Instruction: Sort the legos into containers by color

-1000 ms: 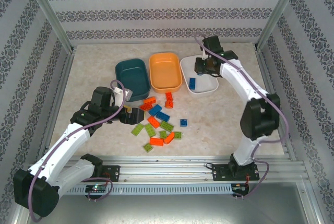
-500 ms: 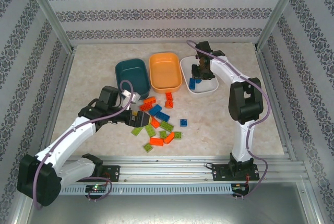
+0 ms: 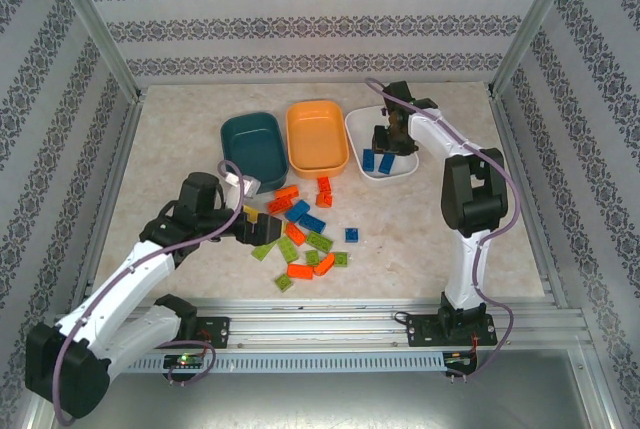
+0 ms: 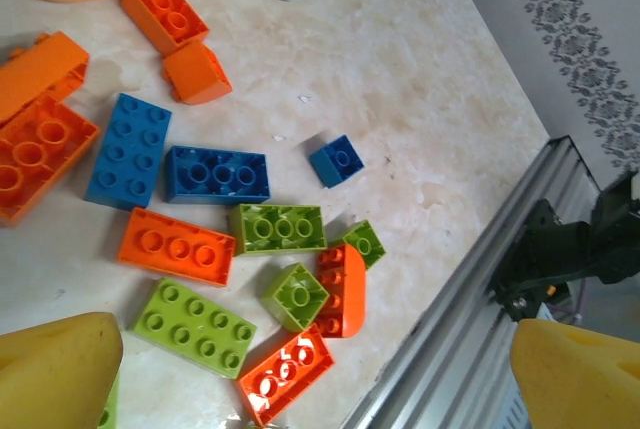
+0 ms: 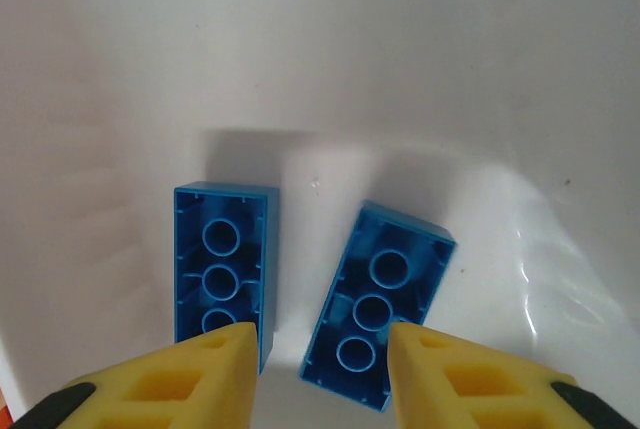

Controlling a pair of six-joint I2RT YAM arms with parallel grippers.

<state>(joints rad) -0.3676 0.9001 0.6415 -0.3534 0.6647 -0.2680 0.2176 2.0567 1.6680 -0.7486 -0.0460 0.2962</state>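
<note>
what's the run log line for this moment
left jaws: open over loose legos | right jaws: parted over white tub | white tub: two blue bricks

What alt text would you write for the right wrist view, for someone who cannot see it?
Two blue bricks lie hollow side up, not touching, on the white tub's floor: the left brick straight, the right brick tilted. The right arm's yellow fingers stand apart at the bottom edge, holding nothing.

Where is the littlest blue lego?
In the top view, the small blue brick lies by itself just right of the loose pile, nearer the arms than the white tub.
</note>
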